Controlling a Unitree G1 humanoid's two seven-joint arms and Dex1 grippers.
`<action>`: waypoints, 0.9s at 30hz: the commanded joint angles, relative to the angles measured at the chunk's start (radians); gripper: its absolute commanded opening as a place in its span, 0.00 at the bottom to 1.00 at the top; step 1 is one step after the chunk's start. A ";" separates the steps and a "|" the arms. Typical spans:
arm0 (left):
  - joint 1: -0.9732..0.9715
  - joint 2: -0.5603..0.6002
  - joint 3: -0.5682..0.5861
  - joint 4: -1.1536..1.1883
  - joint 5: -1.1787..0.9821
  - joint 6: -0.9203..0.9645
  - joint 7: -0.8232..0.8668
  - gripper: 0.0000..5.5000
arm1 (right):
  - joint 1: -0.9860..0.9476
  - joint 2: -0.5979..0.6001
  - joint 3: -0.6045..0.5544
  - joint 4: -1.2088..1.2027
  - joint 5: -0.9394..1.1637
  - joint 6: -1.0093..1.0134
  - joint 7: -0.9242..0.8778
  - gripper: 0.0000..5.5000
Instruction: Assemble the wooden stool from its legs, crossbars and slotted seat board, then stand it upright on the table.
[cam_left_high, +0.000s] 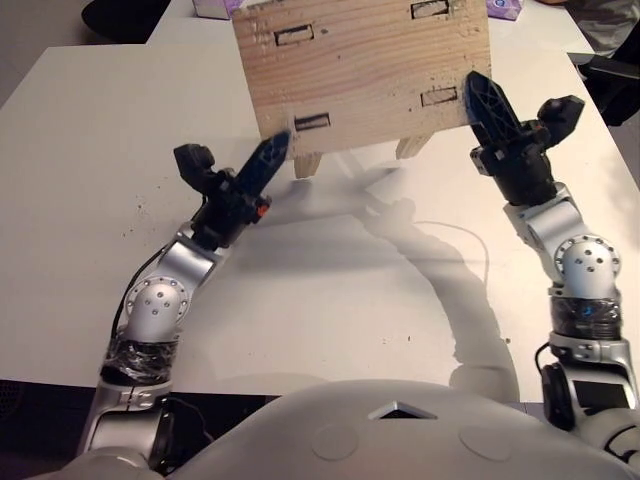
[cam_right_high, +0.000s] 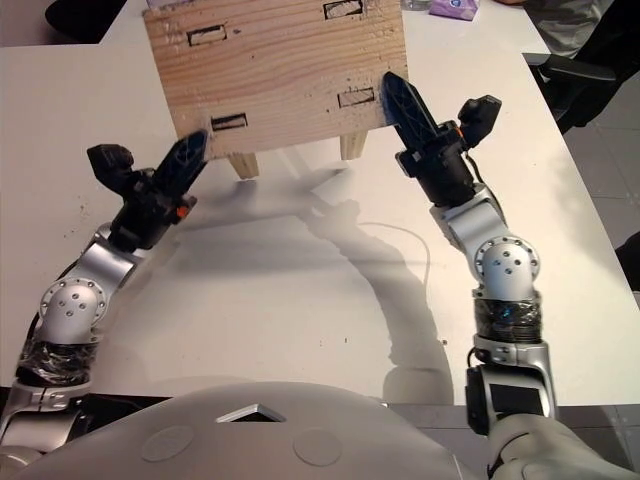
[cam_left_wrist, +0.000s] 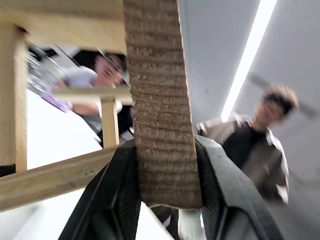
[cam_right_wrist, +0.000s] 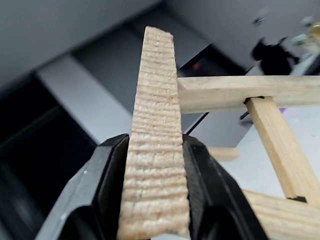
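Top centre in the head view, the seat board (cam_left_high: 365, 70) tilts its slotted face forward, two legs (cam_left_high: 308, 165) showing beneath. The left gripper (cam_left_high: 275, 150) clamps its lower left corner, the right gripper (cam_left_high: 487, 105) its right edge; wrist views reveal crossbars (cam_right_wrist: 235, 92) behind.

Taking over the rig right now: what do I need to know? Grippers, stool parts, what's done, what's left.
Left gripper: shut on the left edge of the seat board.
Right gripper: shut on its right edge.
The board is tipped, its slotted face toward the head camera; two legs point down, clear of the table; crossbars are joined behind it.
Done: assembly, as far as visible.
Left: tip it upright onto its legs, then release.
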 joint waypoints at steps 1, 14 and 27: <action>-0.369 -0.296 0.264 -0.195 -0.195 -0.510 1.029 0.25 | -0.230 0.268 -0.054 -0.502 0.332 -0.358 -0.783 0.26; -0.407 -0.370 0.288 -0.186 -0.080 -0.504 1.390 0.24 | -0.325 0.380 -0.086 -0.401 0.130 -0.370 -1.132 0.24; -0.194 -0.475 0.258 -0.183 0.001 -0.296 1.347 0.25 | -0.105 0.383 -0.028 -0.417 0.013 -0.229 -1.105 0.24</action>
